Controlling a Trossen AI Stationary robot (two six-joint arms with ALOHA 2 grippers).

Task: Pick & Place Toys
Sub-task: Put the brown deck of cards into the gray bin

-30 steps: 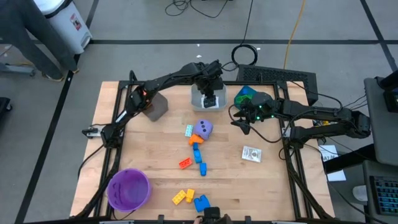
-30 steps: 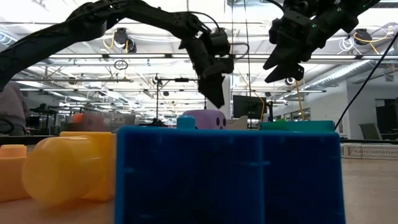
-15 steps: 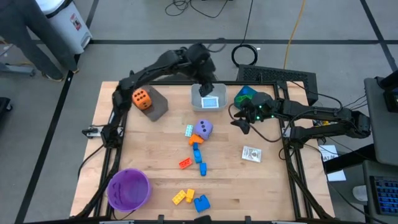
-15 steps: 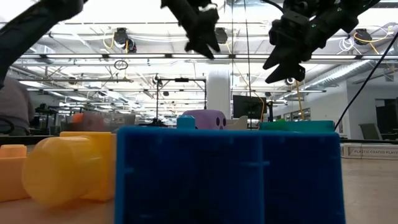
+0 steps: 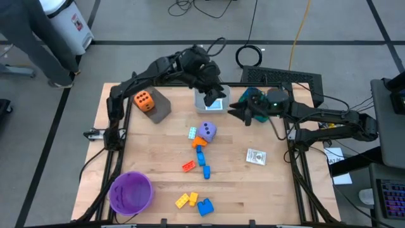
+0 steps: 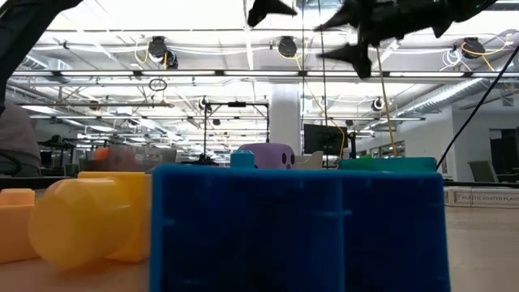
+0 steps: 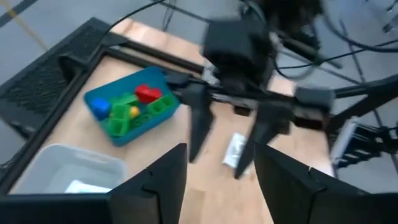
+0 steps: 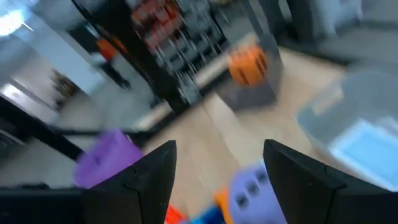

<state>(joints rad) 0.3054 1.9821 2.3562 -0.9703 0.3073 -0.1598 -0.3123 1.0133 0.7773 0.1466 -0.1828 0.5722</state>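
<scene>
Left gripper (image 5: 215, 95) hovered over white plastic bin (image 5: 211, 101), upper centre of high view; jaws parted, empty. Right gripper (image 5: 239, 113) hung just right of bin, jaws apart, holding nothing. Purple dotted die (image 5: 207, 131) sat mid-bench among small plastic bricks (image 5: 201, 156). Orange dotted die (image 5: 144, 100) rested on grey bin (image 5: 159, 106), upper left.

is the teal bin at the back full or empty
Partly filled. The left wrist view shows the teal bin holding green, red, blue and yellow bricks, with some floor still bare. In the high view it is mostly hidden behind the right arm.
</scene>
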